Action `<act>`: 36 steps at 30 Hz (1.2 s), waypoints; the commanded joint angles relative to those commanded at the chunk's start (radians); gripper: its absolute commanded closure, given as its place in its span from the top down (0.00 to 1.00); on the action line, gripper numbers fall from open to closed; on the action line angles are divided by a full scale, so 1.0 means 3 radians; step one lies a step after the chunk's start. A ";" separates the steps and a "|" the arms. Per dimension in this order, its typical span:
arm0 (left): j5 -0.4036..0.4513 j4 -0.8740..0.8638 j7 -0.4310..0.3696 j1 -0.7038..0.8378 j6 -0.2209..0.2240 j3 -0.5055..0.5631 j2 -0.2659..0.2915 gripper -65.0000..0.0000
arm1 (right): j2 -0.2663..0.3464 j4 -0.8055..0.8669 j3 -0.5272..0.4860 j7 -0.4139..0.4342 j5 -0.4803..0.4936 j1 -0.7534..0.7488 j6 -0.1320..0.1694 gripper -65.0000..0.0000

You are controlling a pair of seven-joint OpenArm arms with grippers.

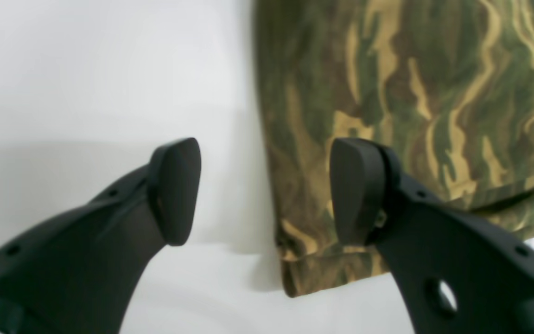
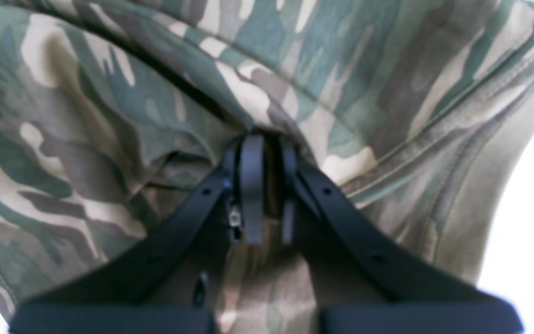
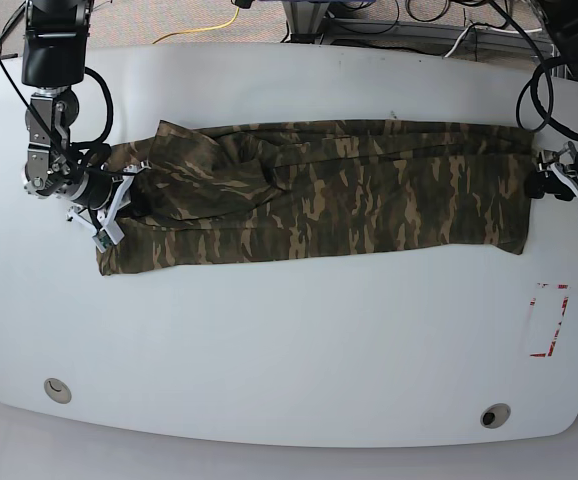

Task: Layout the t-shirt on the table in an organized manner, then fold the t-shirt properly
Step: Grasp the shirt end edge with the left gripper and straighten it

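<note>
We see the camouflage-print cloth t-shirt (image 3: 319,190) stretched in a long band across the far half of the large white smooth table (image 3: 289,350). Our right gripper (image 2: 267,195) clenches a bunched fold at the shirt's left end. Our left gripper (image 1: 264,190) hangs released, jaws apart, over the shirt's right-end hem corner, grasping nothing.

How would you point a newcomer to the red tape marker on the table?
Start from the white table and find the long camouflage t-shirt spread across its middle. Go to the shirt's end where the left pincer is, then down toward the near edge: the red tape rectangle lies there on bare tabletop. It is the only red mark; the nearby grommet hole is round and grey.
</note>
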 joint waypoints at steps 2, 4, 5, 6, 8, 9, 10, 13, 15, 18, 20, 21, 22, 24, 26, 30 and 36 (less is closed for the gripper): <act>0.0000 -0.0041 -0.0005 -0.0005 0.0000 0.0077 0.0072 0.63 | 0.0000 0.0000 0.0000 0.0000 0.0000 0.0000 0.0000 0.07; 0.0000 -0.0061 -0.0041 -0.0015 0.0000 0.0138 0.0123 0.63 | 0.0000 0.0000 0.0000 0.0000 0.0000 0.0000 0.0000 0.07; 0.0000 -0.0077 -0.0082 -0.0036 0.0000 0.0169 0.0148 0.63 | 0.0000 0.0000 0.0000 0.0000 0.0000 0.0000 0.0000 0.07; 0.0000 -0.0082 -0.0118 -0.0041 0.0000 0.0194 0.0159 0.63 | 0.0000 0.0000 0.0000 0.0000 0.0005 0.0000 0.0000 0.07; 0.0005 -0.0133 -0.0189 -0.0046 0.0000 0.0261 0.0194 0.63 | 0.0000 0.0005 0.0005 0.0000 0.0015 0.0000 0.0000 0.07; 0.0005 -0.0189 -0.0220 -0.0046 0.0000 0.0302 0.0210 0.63 | 0.0000 0.0005 0.0015 0.0000 0.0015 0.0000 0.0000 0.07; 0.0005 -0.0240 -0.0240 -0.0046 0.0000 0.0338 0.0215 0.63 | 0.0000 0.0005 0.0015 0.0000 0.0015 0.0000 0.0000 0.07; 0.0005 -0.0373 -0.0292 -0.0051 0.0000 0.0414 0.0256 0.63 | 0.0000 0.0005 0.0015 0.0000 0.0020 0.0000 0.0000 0.07; 0.0005 -0.0419 -0.0302 -0.0051 0.0000 0.0414 0.0281 0.63 | 0.0000 0.0005 0.0015 0.0000 0.0020 -0.0005 0.0000 0.07; 0.0005 -0.0425 -0.0307 -0.0051 0.0000 0.0414 0.0307 0.61 | 0.0000 0.0005 0.0015 0.0000 0.0015 -0.0005 0.0000 0.07; 0.0000 -0.0419 -0.0307 -0.0046 0.0000 0.0399 0.0322 0.51 | 0.0000 0.0005 0.0020 0.0000 0.0015 -0.0005 0.0000 0.07; 0.0000 -0.0419 -0.0307 -0.0046 0.0000 0.0389 0.0322 0.47 | 0.0000 0.0005 0.0020 0.0000 0.0015 -0.0005 0.0000 0.07; 0.0000 -0.0419 -0.0307 -0.0046 0.0000 0.0378 0.0322 0.40 | 0.0000 0.0005 0.0020 0.0000 0.0015 -0.0010 0.0000 0.07; 0.0000 -0.0419 -0.0307 -0.0046 0.0000 0.0373 0.0322 0.27 | 0.0000 0.0005 0.0020 0.0000 0.0020 -0.0010 0.0000 0.07; 0.0000 -0.0419 -0.0307 -0.0046 0.0000 0.0373 0.0322 0.16 | 0.0000 0.0005 0.0020 0.0000 0.0010 -0.0010 0.0000 0.07; -0.0020 -0.0327 -0.0297 -0.0046 0.0000 0.0363 0.0312 0.12 | 0.0000 0.0005 0.0020 0.0000 0.0010 -0.0010 0.0000 0.07; -0.0020 0.0373 -0.0153 0.0128 0.0000 0.0225 0.0317 0.12 | 0.0000 0.0005 0.0020 0.0000 0.0000 -0.0010 0.0000 0.07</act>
